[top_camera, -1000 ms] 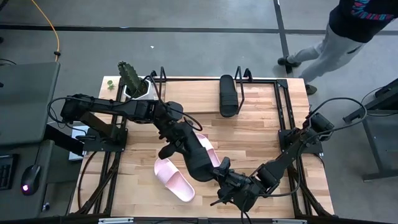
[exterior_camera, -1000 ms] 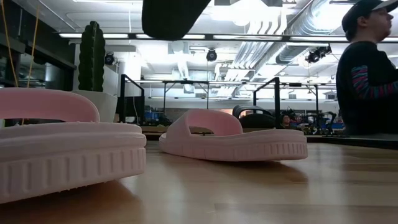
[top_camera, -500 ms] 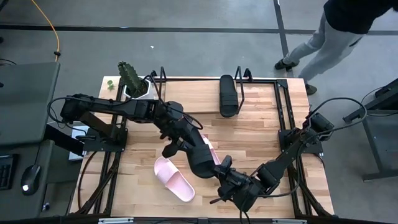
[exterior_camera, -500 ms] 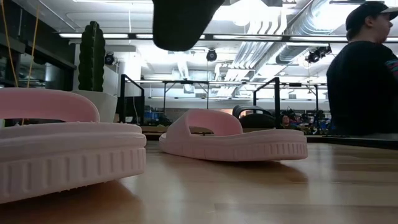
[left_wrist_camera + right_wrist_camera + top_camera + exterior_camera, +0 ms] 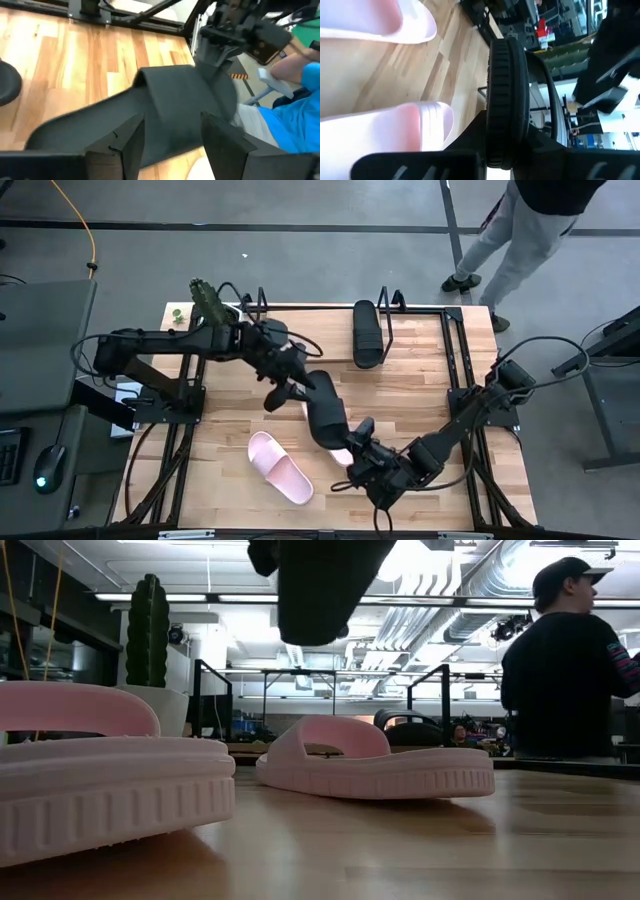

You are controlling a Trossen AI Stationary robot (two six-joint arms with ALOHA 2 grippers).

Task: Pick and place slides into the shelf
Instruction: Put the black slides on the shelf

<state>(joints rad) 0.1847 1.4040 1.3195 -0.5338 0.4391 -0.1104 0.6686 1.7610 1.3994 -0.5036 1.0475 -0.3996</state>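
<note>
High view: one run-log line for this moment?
left gripper: open beside lifted black slide | right gripper: shut on it | shelf: other black slide inside | pink slides: on table

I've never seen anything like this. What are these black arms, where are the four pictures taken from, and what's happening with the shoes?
Two robot arms work at a wooden table. One picture looks straight down from above, one sits at tabletop level, and one camera rides on each arm's wrist. The right tool pinches one end of a black slide, which hangs above the table. The left tool stands open beside it. Two pink slides lie on the table, and a second black slide sits in the wire shelf.
</note>
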